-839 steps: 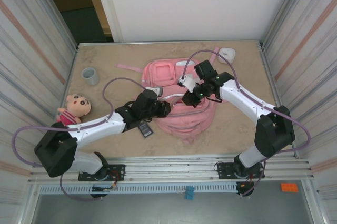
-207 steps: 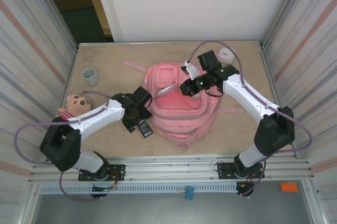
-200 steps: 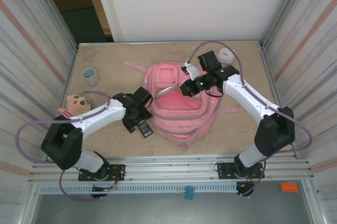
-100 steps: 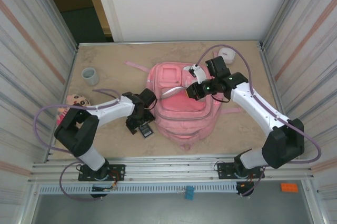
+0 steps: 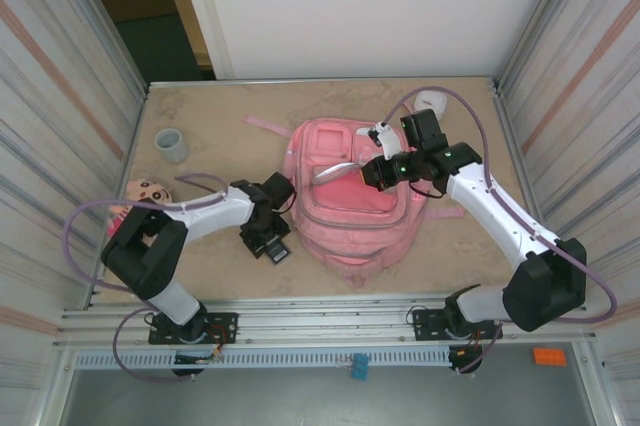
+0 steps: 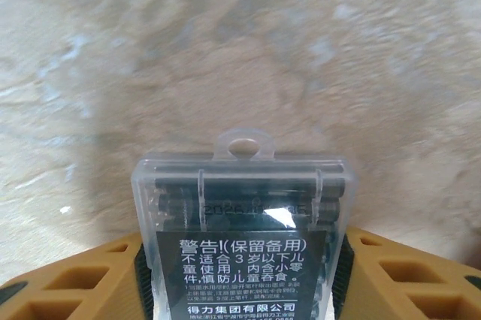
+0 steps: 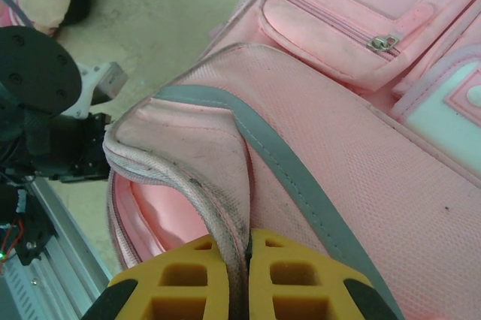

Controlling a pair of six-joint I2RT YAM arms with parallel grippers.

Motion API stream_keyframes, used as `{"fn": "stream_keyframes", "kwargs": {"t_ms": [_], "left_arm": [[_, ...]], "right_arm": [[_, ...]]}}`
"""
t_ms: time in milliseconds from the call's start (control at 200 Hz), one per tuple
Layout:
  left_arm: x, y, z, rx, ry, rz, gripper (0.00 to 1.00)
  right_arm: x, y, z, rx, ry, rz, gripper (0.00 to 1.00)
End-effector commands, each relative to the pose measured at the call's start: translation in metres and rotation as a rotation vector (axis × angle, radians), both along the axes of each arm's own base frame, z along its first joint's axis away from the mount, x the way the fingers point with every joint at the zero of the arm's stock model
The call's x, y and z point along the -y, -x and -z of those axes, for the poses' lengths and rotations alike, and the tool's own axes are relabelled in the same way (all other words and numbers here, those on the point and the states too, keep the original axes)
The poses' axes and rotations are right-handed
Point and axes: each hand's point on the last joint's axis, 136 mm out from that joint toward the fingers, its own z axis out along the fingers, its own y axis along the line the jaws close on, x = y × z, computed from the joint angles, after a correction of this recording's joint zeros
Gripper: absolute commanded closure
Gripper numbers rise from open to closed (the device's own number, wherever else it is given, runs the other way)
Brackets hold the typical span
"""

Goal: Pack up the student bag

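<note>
Left pincer (image 6: pixel 242 260) clamps a clear plastic case (image 6: pixel 240 200) lying on the desk (image 6: pixel 225 49). Right pincer (image 7: pixel 239 252), closed tight, pinches the student bag (image 7: pixel 353 162) at its opening edge.

Both arms wore white shells with black joints, the left arm (image 5: pixel 205 216) and the right arm (image 5: pixel 495 208) alike. A pale purple cable (image 5: pixel 67 236) looped along each. The right wrist carried a small green light (image 5: pixel 397 158). The tool fingers (image 7: pixel 188 279) were mustard-yellow plastic with moulded pockets.
</note>
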Motion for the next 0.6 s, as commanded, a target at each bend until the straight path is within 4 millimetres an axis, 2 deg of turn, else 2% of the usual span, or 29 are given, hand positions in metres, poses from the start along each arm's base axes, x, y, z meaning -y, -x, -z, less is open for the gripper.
{"fn": "stream_keyframes", "kwargs": {"t_ms": [0, 150, 266, 411, 511, 591], "left_arm": [[-0.011, 0.010, -0.016, 0.023, 0.008, -0.080, 0.54], [-0.009, 0.015, -0.049, 0.134, 0.069, -0.129, 0.57], [0.002, 0.009, -0.086, 0.277, 0.133, -0.072, 0.57], [0.027, -0.005, -0.136, 0.481, 0.187, 0.147, 0.58], [0.057, -0.025, -0.175, 0.713, 0.261, 0.385, 0.62], [0.073, -0.035, -0.203, 0.905, 0.283, 0.561, 0.64]], "right_arm": [[-0.001, -0.003, -0.024, 0.058, -0.082, 0.030, 1.00], [-0.005, -0.006, -0.025, 0.057, -0.101, 0.026, 0.99], [-0.004, -0.007, -0.024, 0.055, -0.092, 0.026, 0.99], [-0.006, -0.005, -0.029, 0.083, -0.096, -0.003, 0.98], [-0.008, -0.003, -0.034, 0.109, -0.106, -0.036, 0.98], [-0.010, -0.002, -0.037, 0.116, -0.117, -0.055, 0.98]]}}
